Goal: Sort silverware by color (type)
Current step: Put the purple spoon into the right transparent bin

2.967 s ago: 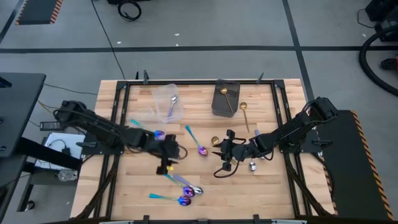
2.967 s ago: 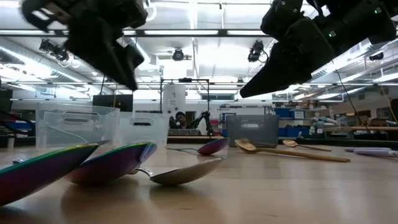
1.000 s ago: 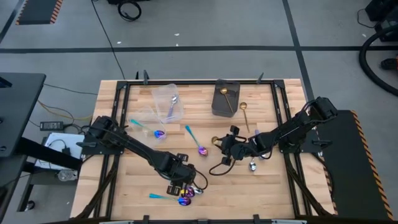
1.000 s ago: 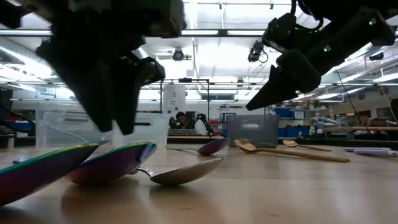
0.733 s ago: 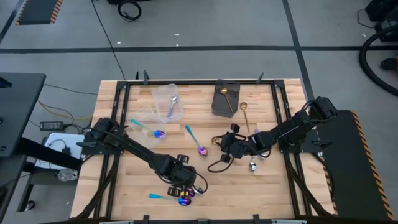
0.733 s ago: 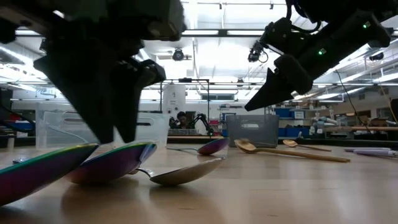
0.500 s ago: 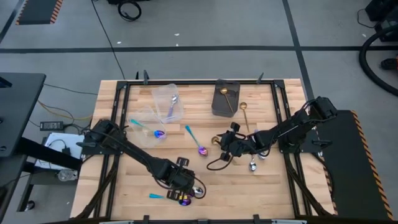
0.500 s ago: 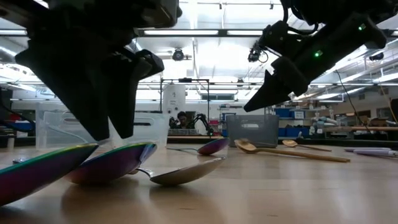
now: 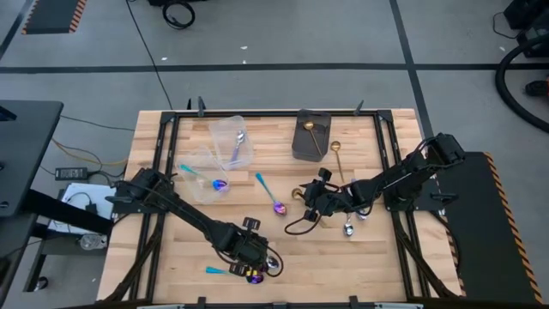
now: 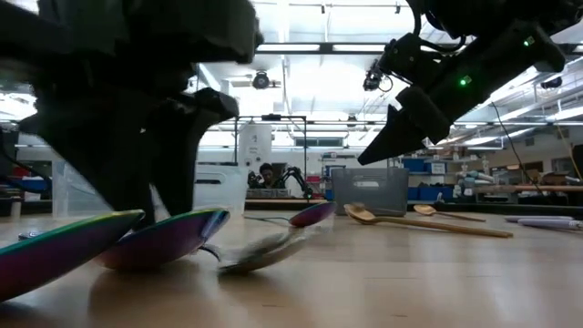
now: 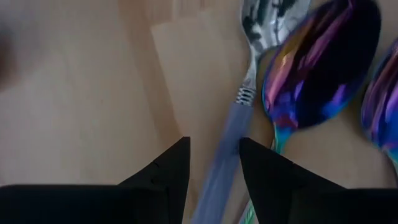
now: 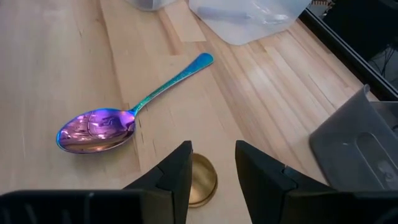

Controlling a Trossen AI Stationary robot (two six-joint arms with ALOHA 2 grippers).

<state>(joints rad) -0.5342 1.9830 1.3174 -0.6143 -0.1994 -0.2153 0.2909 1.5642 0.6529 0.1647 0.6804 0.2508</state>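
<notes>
Since a second ago: left gripper (image 9: 255,260) down lower onto the spoon cluster at the table's front edge; right gripper (image 9: 310,199) shifted slightly toward the table's back.

Now straddling the lilac handle of a silver spoon (image 11: 244,106) with the left fingers (image 11: 166,169), one on each side, parted, not visibly clamped. Iridescent purple-blue spoon (image 11: 318,65) lying just beside that silver bowl, at 3 o'clock from it in the wrist view, with a second iridescent bowl (image 11: 382,109) beyond it. In the low view, silver spoon (image 10: 262,251) blurred, its bowl tipped up.

Hovering with right fingers (image 12: 177,168) apart above a gold spoon's bowl (image 12: 202,180), holding nothing. Teal-handled iridescent spoon (image 12: 127,106) flat on the wood near it, toward 10 o'clock in the wrist view.

Elsewhere on the wooden table (image 9: 377,257): another teal-handled spoon (image 9: 202,176) at 9 o'clock from centre, a gold spoon (image 9: 337,156) at 1 o'clock beside the dark grey box (image 9: 310,137), a spoon inside the clear plastic tub (image 9: 232,142) at 11 o'clock, a silver spoon (image 9: 348,228) near 4 o'clock.
</notes>
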